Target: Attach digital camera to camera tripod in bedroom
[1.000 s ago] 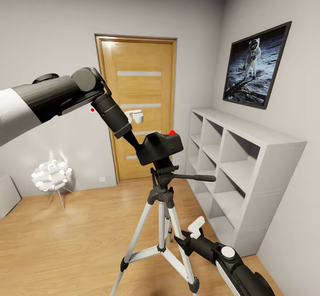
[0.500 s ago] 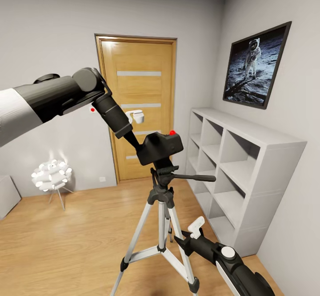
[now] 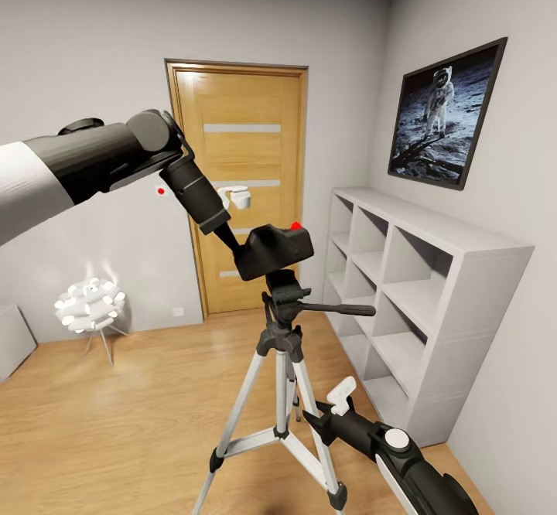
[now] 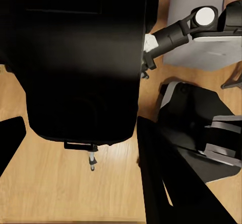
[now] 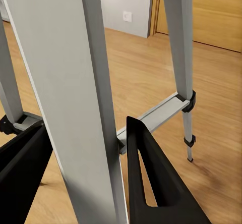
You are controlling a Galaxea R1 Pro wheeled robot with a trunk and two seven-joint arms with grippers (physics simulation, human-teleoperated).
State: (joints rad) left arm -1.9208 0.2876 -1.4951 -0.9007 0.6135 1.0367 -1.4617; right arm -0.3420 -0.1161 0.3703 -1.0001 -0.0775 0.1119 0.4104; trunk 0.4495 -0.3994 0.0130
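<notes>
Standing in the bedroom are one camera tripod with three silver-white legs, one digital camera, one wooden door, one white cube shelf, one framed astronaut picture and one small white lamp on the plank floor. Two arms show. The left end effector is clenched on the digital camera, gripping its left end, and holds it tilted just above the black tripod head; whether the two touch is hard to tell. In the left wrist view the camera body is a dark mass between the fingers, hiding most detail. The right end effector sits low among the tripod legs, its black fingers spread apart on either side of one leg without visibly pressing it. The lower leg ends are cut off in the head view.
</notes>
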